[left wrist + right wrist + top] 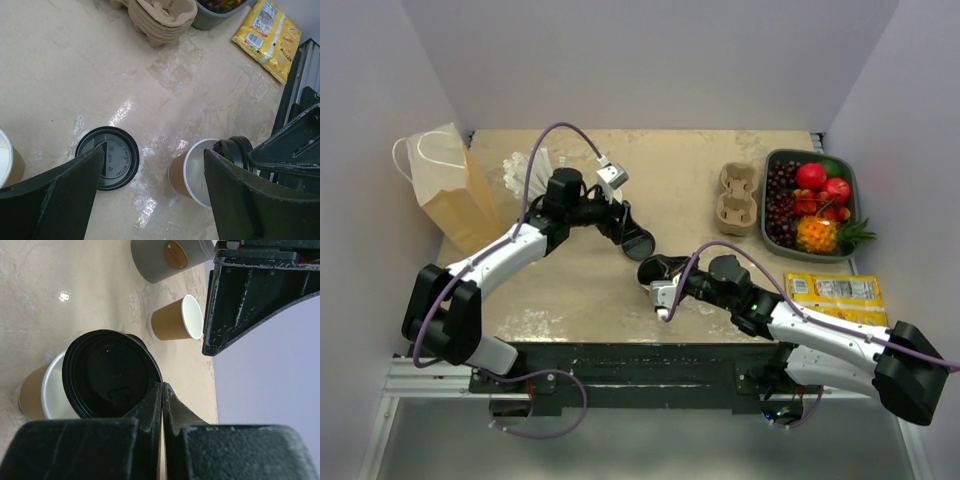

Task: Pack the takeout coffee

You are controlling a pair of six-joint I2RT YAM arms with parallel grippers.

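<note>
We count two round black plastic lids. One tops the coffee point(106, 157), straight below the left claw point(152, 152) and between its two fingers. Those fingers stand wide apart and touch nothing. From above, the lid hides the cup body.

The second lid point(107, 372) tilts right at the tips of the right claw point(162, 387), whose fingers are pressed together. We cannot tell whether they pinch its rim.

We count two lidless paper cups, kraft-brown outside and white inside. The tilted lid leans over the mouth of one cup point(186, 175), just outside the left claw's finger nearer the right claw. The other cup point(172, 320) stands just outside the left claw's opposite finger. Beyond it is one smooth grey cup point(155, 260) with a round brown badge.

Ahead of the left claw lie one stack of moulded pulp carriers point(162, 20), one grey tray point(769, 200) of fruit and one glossy yellow packet point(272, 35). The table point(75, 60) is beige, mottled and shiny.
</note>
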